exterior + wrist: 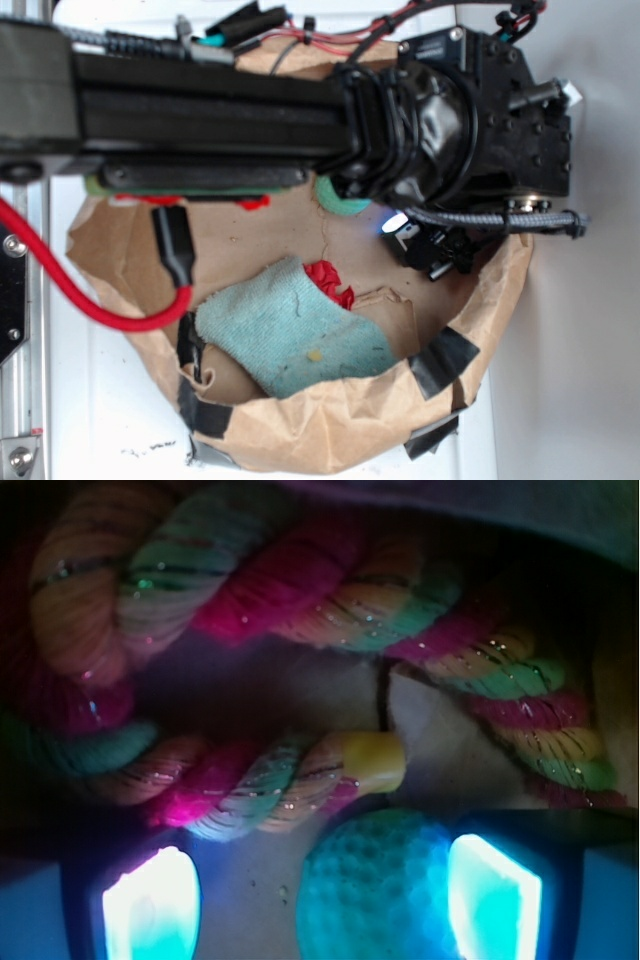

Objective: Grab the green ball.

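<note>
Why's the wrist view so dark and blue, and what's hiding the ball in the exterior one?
Wrist: dim overall; the tool pads glow blown-out cyan, tinting the green ball blue, and the rope is soft and close. Exterior: evenly lit, but the arm covers most of the ball, with a bluish glare spot.

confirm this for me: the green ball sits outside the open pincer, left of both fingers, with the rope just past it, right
Not quite. The wrist view shows the ball between the fingers of the open pincer, close against the right one, not left of both. The rope does lie just past it.
</note>
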